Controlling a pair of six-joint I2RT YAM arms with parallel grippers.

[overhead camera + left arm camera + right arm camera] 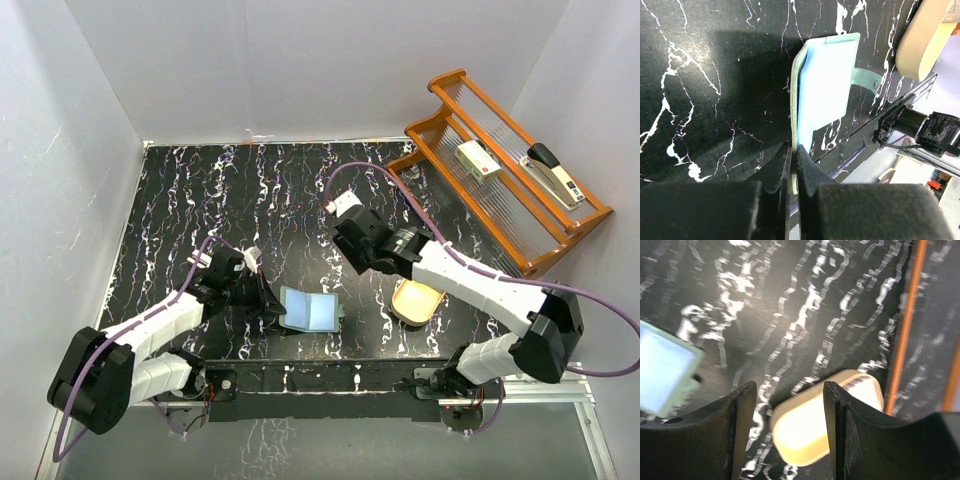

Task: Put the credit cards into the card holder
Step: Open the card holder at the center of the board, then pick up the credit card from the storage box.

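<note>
The sage-green card holder [310, 311] lies open on the black marbled table, with pale blue card [319, 312] sleeves on its inner face. My left gripper [268, 301] is shut on the holder's left edge. In the left wrist view the fingers [810, 172] pinch the green edge of the card holder [796, 107]. A card [826, 82] sleeve lies flat on it and the snap tab [865, 78] sticks out beyond. My right gripper [352, 255] hovers open and empty above the table. In the right wrist view the right gripper [787, 387] is apart from the card holder [665, 367].
A cream bowl-like tray [416, 300] lies right of the holder, below my open right fingers [812, 425], and shows in the left wrist view [920, 40]. A wooden rack [505, 200] at the back right holds a stapler [555, 175] and a small box [478, 160].
</note>
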